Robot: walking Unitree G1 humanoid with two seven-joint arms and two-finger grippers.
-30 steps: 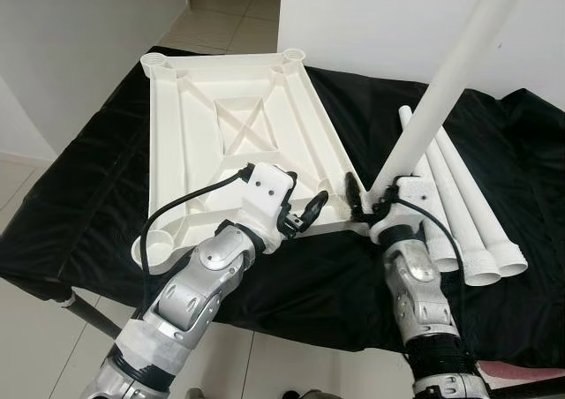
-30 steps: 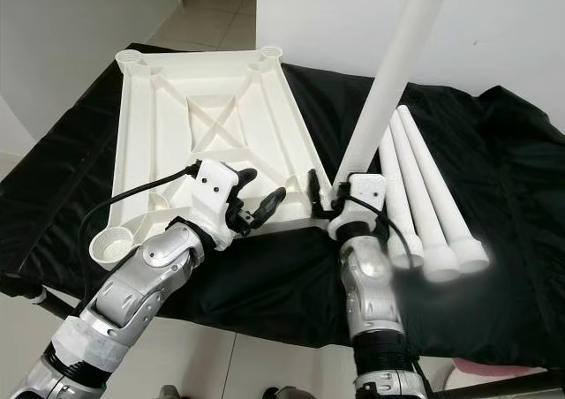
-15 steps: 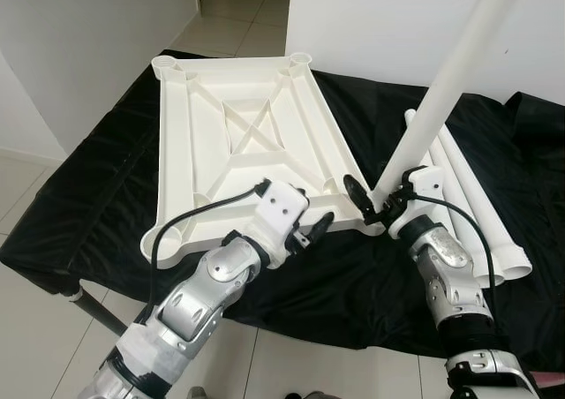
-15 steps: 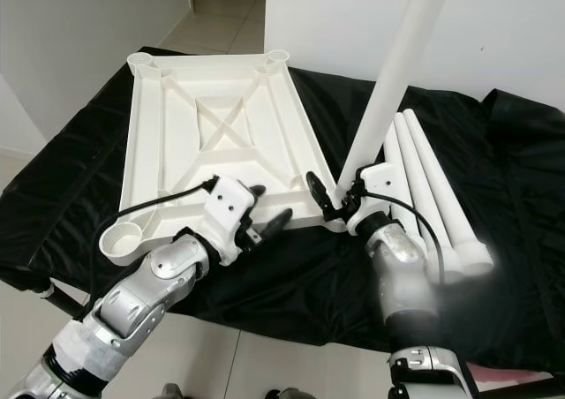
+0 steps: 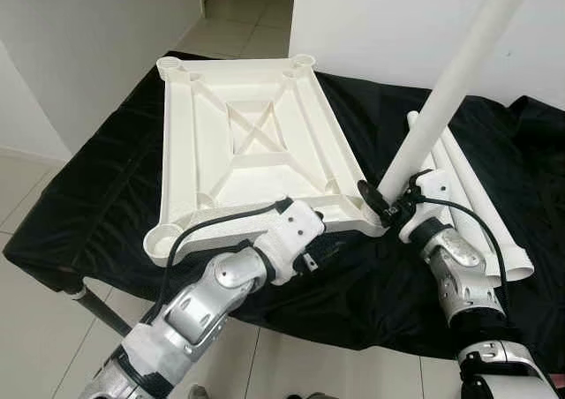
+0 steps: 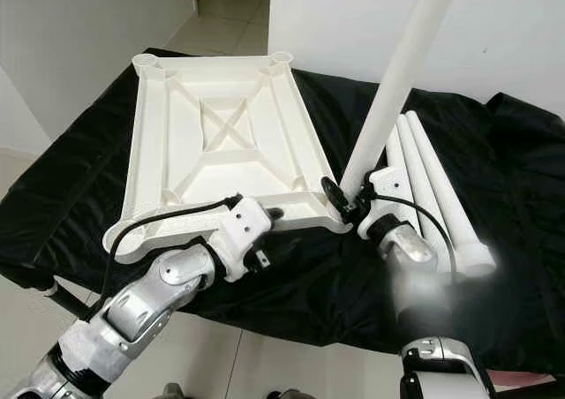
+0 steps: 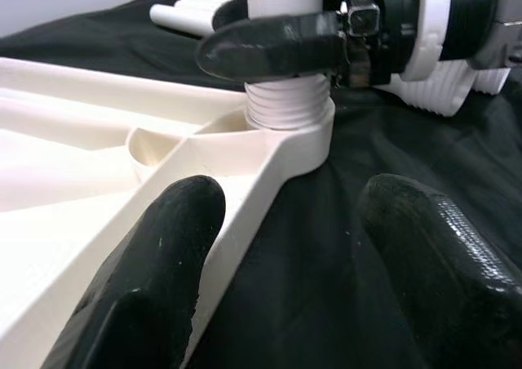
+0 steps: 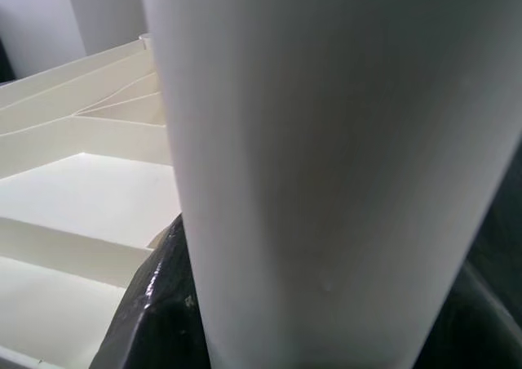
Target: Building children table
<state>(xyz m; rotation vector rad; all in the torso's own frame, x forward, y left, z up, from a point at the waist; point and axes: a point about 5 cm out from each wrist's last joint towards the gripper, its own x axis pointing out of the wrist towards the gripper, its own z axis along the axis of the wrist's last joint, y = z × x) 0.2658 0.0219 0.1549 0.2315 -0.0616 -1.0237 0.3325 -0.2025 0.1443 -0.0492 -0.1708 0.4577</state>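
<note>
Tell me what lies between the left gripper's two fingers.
In the left wrist view, the left gripper straddles the near rim of the tabletop; beyond it is black cloth.

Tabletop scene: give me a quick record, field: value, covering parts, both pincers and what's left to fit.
surface: black cloth over a table
tabletop: white tabletop lying underside up on the cloth
leg in work: leg standing upright, threaded end in the near right corner socket
right pincer: right pincer shut on the leg just above the socket
left pincer: left pincer open, one finger at the tabletop's near edge
spare legs: three legs lying side by side on the cloth, right of the tabletop
open sockets: three corners
</note>
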